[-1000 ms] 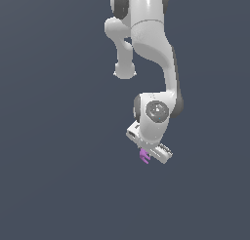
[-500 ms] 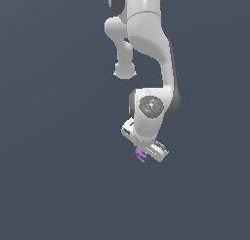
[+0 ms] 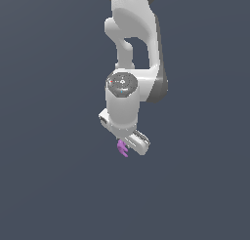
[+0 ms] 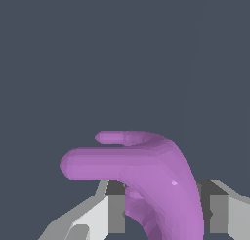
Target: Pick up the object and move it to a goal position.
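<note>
While the wrist view fills with purple, I read the gripper (image 4: 161,212) as clamped on the object (image 4: 146,175): its two pale fingers (image 4: 110,212) sit on either side of the piece's thick curved stem, pressed against it. From this camera I see two rounded prongs curling off the stem to one side, one behind the other, against a plain grey-blue background.

The exterior view gives me what the wrist cannot. Here the gripper (image 3: 131,145) hangs at the end of the white Panda arm (image 3: 129,53), which descends from the top of the frame, and the object (image 3: 122,149) is only a small purple speck at the fingertips, toward the exterior view's left of the hand. Its prongs are too small to count here. Around it I see uniform grey-blue.
</note>
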Controlling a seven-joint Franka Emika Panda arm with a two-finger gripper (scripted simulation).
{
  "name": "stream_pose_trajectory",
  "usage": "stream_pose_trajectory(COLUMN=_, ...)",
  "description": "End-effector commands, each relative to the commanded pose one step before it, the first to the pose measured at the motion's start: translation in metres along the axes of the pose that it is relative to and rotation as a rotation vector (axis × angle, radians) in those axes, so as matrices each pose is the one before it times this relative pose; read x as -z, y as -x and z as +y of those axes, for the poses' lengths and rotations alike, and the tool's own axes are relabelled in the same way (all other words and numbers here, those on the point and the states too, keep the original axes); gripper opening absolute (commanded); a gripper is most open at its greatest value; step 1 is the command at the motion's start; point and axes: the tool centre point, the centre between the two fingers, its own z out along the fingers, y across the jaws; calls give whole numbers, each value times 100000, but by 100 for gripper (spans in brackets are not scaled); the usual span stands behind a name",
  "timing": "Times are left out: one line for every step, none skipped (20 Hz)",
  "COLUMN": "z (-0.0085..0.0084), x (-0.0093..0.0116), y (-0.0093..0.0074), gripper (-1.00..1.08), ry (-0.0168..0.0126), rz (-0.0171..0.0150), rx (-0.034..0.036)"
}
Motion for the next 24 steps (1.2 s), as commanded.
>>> stream_pose_trajectory(z=1652, x=2217, y=-1475, gripper=-100, ry=-19, rz=-47, rx=-11)
stream_pose_trajectory(z=620, x=866, y=-588, gripper=-100, ry=0, rz=0, rx=0)
stream_pose_trajectory(z=614, x=860, y=-587, gripper=-100, ry=0, rz=0, rx=0)
stream_pose_trajectory(z=608, x=855, y=-586, gripper=-100, ry=0, rz=0, rx=0)
stream_pose_trajectory(z=603, x=850, y=-585, gripper=-100, ry=0, rz=0, rx=0)
stream_pose_trajectory(z=596, x=843, y=-584, gripper=-100, ry=0, rz=0, rx=0)
stream_pose_trajectory(z=589, x=835, y=-582, gripper=-100, ry=0, rz=0, rx=0)
stream_pose_trajectory(z=581, x=827, y=-580, gripper=-100, ry=0, rz=0, rx=0)
stream_pose_trajectory(z=542, x=826, y=-555, gripper=-100, ry=41, rz=41, rx=37)
stream_pose_trajectory(z=563, x=807, y=-575, gripper=-100, ry=0, rz=0, rx=0)
stream_pose_trajectory(z=553, x=796, y=-572, gripper=-100, ry=0, rz=0, rx=0)
stream_pose_trajectory(z=535, x=773, y=-560, gripper=-100, ry=0, rz=0, rx=0)
stream_pose_trajectory(z=489, x=709, y=-518, gripper=-100, ry=0, rz=0, rx=0)
stream_pose_trajectory(z=442, x=645, y=-476, gripper=-100, ry=0, rz=0, rx=0)
stream_pose_trajectory(z=359, x=591, y=-411, gripper=-100, ry=39, rz=34, rx=46)
stream_pose_trajectory(z=355, x=525, y=-397, gripper=-100, ry=0, rz=0, rx=0)
stream_pose_trajectory(z=316, x=471, y=-359, gripper=-100, ry=0, rz=0, rx=0)
stream_pose_trajectory(z=280, x=419, y=-322, gripper=-100, ry=0, rz=0, rx=0)
stream_pose_trajectory(z=245, x=369, y=-286, gripper=-100, ry=0, rz=0, rx=0)
stream_pose_trajectory(z=212, x=323, y=-253, gripper=-100, ry=0, rz=0, rx=0)
stream_pose_trajectory(z=182, x=280, y=-222, gripper=-100, ry=0, rz=0, rx=0)
stream_pose_trajectory(z=154, x=240, y=-193, gripper=-100, ry=0, rz=0, rx=0)
stream_pose_trajectory(z=128, x=202, y=-166, gripper=-100, ry=0, rz=0, rx=0)
stream_pose_trajectory(z=103, x=168, y=-140, gripper=-100, ry=0, rz=0, rx=0)
